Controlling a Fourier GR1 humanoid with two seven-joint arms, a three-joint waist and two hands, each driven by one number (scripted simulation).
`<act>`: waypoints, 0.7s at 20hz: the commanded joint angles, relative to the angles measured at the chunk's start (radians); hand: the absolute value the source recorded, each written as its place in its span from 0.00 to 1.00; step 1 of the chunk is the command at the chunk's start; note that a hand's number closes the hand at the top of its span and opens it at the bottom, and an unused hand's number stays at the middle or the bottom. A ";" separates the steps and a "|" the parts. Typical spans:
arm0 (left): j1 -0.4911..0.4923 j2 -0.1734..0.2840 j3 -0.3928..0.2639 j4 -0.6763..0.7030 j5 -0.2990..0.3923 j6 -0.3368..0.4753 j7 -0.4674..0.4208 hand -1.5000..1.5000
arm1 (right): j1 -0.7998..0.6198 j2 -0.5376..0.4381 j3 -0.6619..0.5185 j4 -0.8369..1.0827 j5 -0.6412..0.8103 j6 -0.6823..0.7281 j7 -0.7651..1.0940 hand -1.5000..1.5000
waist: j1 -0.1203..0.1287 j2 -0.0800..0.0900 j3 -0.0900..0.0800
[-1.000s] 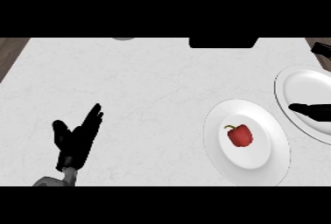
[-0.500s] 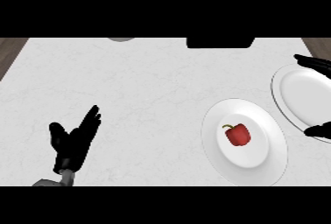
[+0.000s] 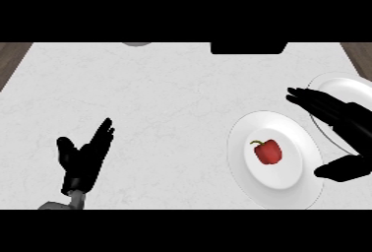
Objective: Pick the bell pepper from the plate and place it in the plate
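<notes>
On the near plate (image 3: pixel 280 189), the red bell pepper (image 3: pixel 268 151) lies at the middle, stem toward the far side, untouched. Half a second ago the right hand (image 3: pixel 341 123) showed only as slivers at the view's edge beyond that plate; now it has swung in just to the right of the plate, fingers spread straight and thumb held wide apart below them, holding nothing. It overlaps the second plate (image 3: pixel 347 87), which lies just right of and beyond the near plate. That spread looks like the lead-in to a grasp, so the pick seems about to begin, though the pepper has not been reached. Well to the left of the near plate, the left hand (image 3: pixel 85 157) rests open, fingers up.
</notes>
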 commanded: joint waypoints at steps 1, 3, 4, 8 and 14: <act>-0.001 -0.046 0.009 0.058 -0.022 0.004 -0.024 0.50 | 0.057 0.058 0.042 -0.106 0.114 -0.006 0.112 0.00 | -0.002 0.004 -0.003; 0.012 -0.031 0.012 0.027 -0.029 -0.021 0.009 0.50 | 0.050 0.079 0.009 -0.057 0.154 0.005 0.082 0.00 | 0.002 0.004 -0.003; -0.018 -0.012 0.036 0.004 -0.010 -0.026 0.058 0.50 | 0.077 0.087 0.024 -0.047 0.179 -0.006 0.088 0.00 | 0.001 0.004 -0.003; -0.017 -0.023 0.035 -0.026 -0.035 -0.039 0.080 0.50 | 0.080 0.143 0.049 -0.059 0.228 0.067 0.146 0.00 | 0.002 0.005 -0.003; 0.039 -0.086 0.024 0.010 -0.094 -0.018 0.021 0.50 | 0.073 0.266 0.101 -0.049 0.319 0.099 0.175 0.00 | 0.003 0.005 -0.003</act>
